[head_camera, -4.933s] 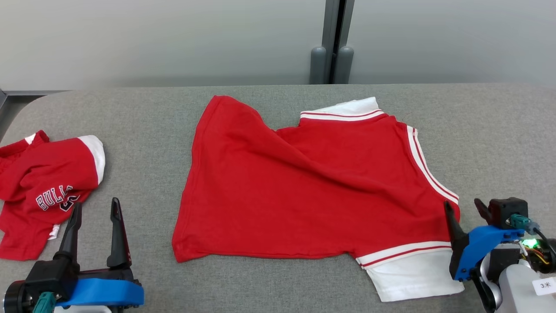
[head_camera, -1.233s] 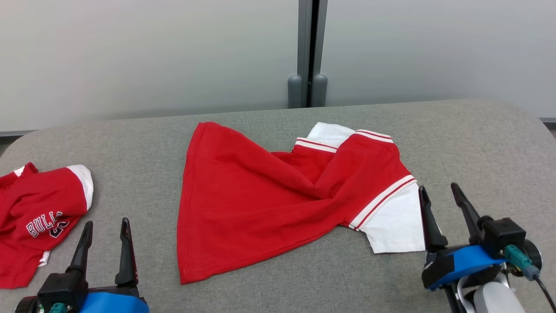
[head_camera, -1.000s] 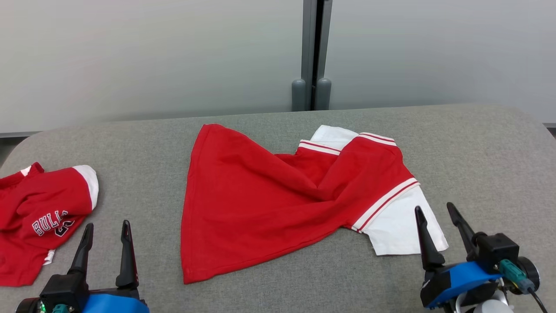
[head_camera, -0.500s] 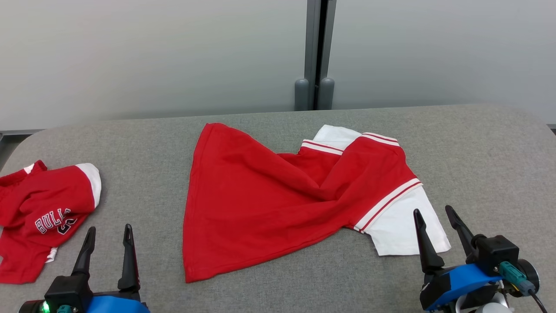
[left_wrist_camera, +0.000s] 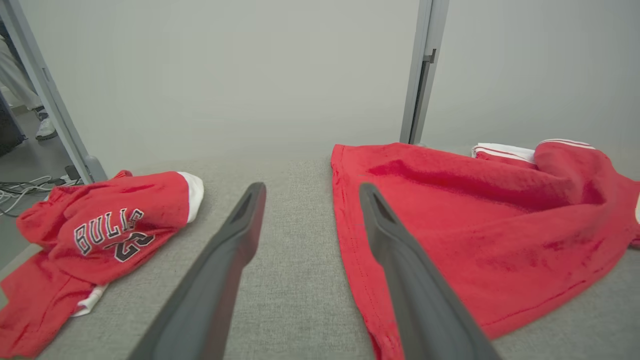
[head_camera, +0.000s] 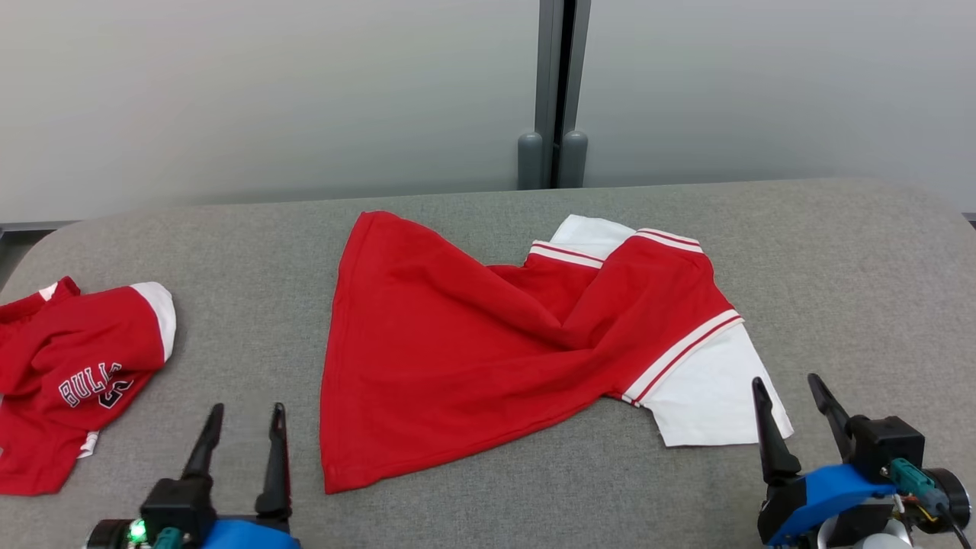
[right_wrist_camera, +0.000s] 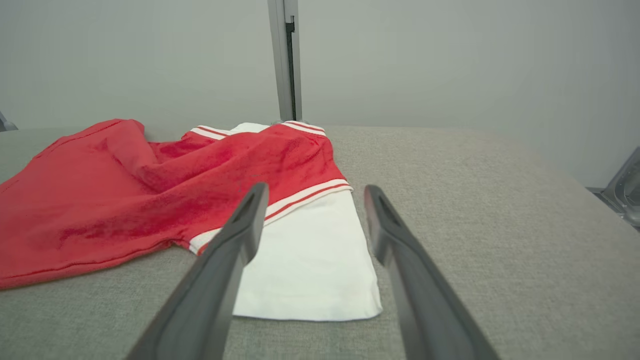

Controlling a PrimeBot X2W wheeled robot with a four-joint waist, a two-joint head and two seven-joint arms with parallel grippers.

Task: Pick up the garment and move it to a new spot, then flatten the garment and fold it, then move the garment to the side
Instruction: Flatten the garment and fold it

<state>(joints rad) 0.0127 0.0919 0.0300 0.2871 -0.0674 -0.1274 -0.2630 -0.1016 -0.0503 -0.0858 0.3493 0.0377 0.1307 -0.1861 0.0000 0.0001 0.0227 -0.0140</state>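
Nearest, the left pincer [head_camera: 248,409] and the right pincer [head_camera: 785,380] sit low over the grey counter [head_camera: 854,267]. Both have their fingers apart and hold nothing. The right one is just beside the white sleeve [head_camera: 709,396] of the red garment [head_camera: 457,358]. The garment lies crumpled in the middle, and its far sleeve is partly tucked under. On the left, another red shirt [head_camera: 84,358] is bunched up, with its letters partly hidden.

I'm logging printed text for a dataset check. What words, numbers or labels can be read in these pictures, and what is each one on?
"BULL", with a last letter lost in a fold: on the crumpled red jersey on the left.
Number beneath it, same jersey: two digits, the first reads "2"; the second is creased and can't be read.
No text can be seen on the red and white garment in the middle.
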